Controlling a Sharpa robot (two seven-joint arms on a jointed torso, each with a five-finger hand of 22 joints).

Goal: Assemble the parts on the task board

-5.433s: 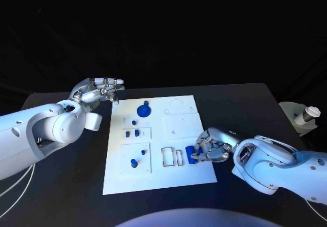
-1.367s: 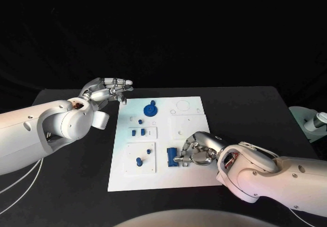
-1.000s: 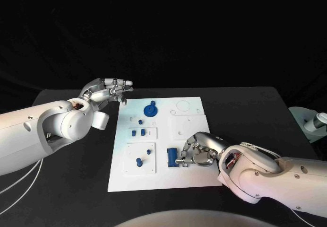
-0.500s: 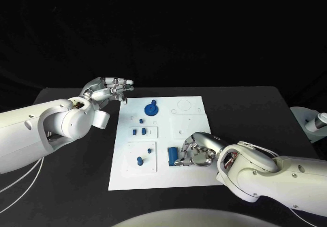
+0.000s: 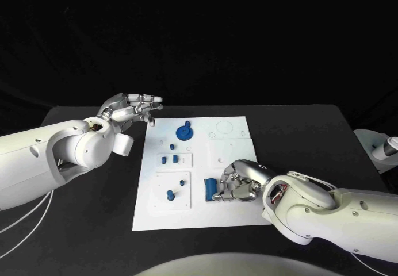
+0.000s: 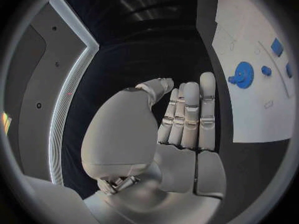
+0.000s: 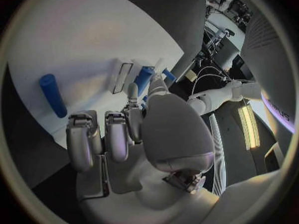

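A white task board lies in the middle of a black table, seen from above by the head camera. Around the board's 12 o'clock sits a blue gear-shaped part, which also shows in the left wrist view. Below it, toward the centre, two small blue pegs stand in an oblong panel. Toward 7 o'clock a blue knob stands in another panel.

The right hand rests over the board at about 5 o'clock, fingers curled down beside a blue cylinder. I cannot tell whether the hand grips anything or only touches the board. The right wrist view shows its fingers bent inward above the white surface, with a blue cylinder lying apart from them and another blue piece just past the fingertips.

The left hand hovers off the board's far left corner, at roughly 11 o'clock, holding nothing. In the left wrist view its fingers lie side by side, partly curled.
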